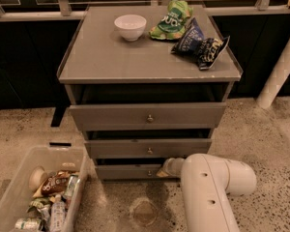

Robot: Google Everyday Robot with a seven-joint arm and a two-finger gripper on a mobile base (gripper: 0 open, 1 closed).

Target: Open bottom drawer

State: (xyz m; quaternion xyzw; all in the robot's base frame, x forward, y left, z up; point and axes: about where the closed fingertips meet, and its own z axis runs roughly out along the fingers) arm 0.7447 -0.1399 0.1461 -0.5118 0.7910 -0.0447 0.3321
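Although the white arm (212, 187) has its hand (165, 168) right up against the cabinet, the task looks barely begun. The bottom drawer (125, 171) sits at about 6 o'clock from the middle of the view, lowest of the three grey fronts, just above the speckled floor. Its front lies close under the middle drawer (116, 149), with only a thin dark gap above it and none of its inside showing, so I judge it shut or at most cracked. The hand is at the right part of that front, around 5 o'clock from the view's centre, touching or nearly touching the knob. That knob is visible just left of it. Whether the hand is released or clenched cannot be told, since the arm's bulk covers much of it. What appears done is the approach; what is left, by my reading, is securing the knob and the whole pull outward toward 6 o'clock. Up on the worktop (111, 57), a white bowl (130, 26) at 12 o'clock and two snack bags (200, 45) at 1 o'clock lie well apart from this. A clear bin (53, 151) of clutter stands on the floor at 8 o'clock.
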